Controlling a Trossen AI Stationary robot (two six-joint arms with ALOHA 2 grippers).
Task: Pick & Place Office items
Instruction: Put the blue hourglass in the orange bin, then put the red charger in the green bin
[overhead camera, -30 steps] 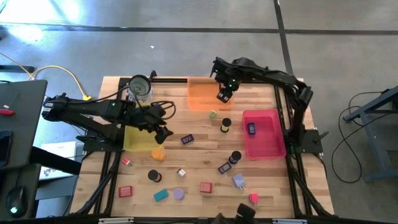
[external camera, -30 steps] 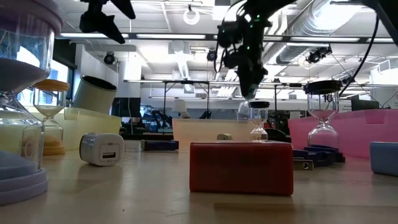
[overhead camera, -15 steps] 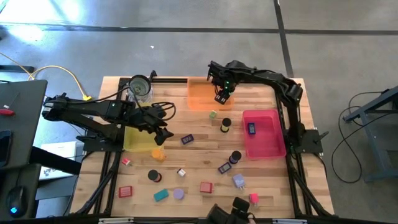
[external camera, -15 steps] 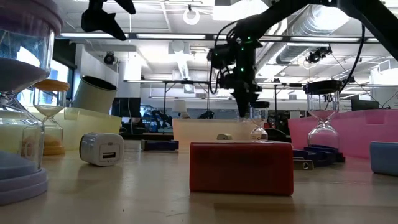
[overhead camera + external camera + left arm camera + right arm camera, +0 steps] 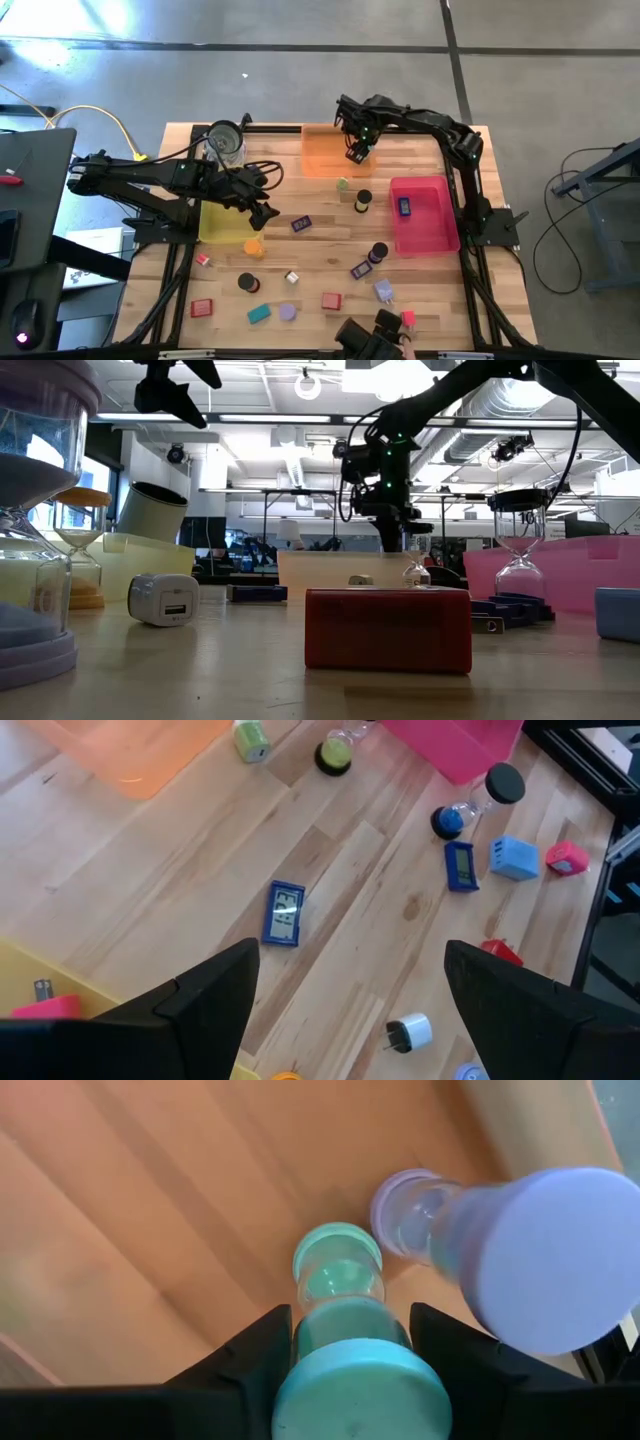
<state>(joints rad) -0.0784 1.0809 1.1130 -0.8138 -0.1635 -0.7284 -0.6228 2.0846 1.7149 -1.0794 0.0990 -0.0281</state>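
Two arms: both reach in over the wooden surface (image 5: 320, 255), the left from the left edge, the right from the far right corner.
Right gripper (image 5: 356, 154): half open, its two dark fingers (image 5: 255, 1355) pressed against either side of a teal hourglass (image 5: 345, 1345), which it holds.
Teal hourglass: upright between the fingers, its lower cap down on the floor of the orange tray (image 5: 318, 160), its upper cap toward the wrist camera.
Lavender hourglass (image 5: 520, 1250): just beside the teal one in the same tray, upright, outside the fingers; whether the two touch cannot be told.
Right arm pose: elbow bent over the far right corner, forearm stretched leftward, wrist pointing down into the orange tray's right part; in the low view the gripper (image 5: 392, 525) hangs just above the tray's rim.
Left gripper (image 5: 263, 212): wide open and empty, with bare wood showing between its fingers (image 5: 205, 995).
Left arm pose: stretched rightward, the gripper hovering high at the right edge of the yellow tray (image 5: 215, 228).
Nearest item to the left gripper: a dark-blue block (image 5: 285, 913) lying flat on the wood, apart from the fingers.
Other items: blocks and hourglasses are scattered over the near half of the surface, and one dark-blue piece lies in the pink tray (image 5: 430, 235).
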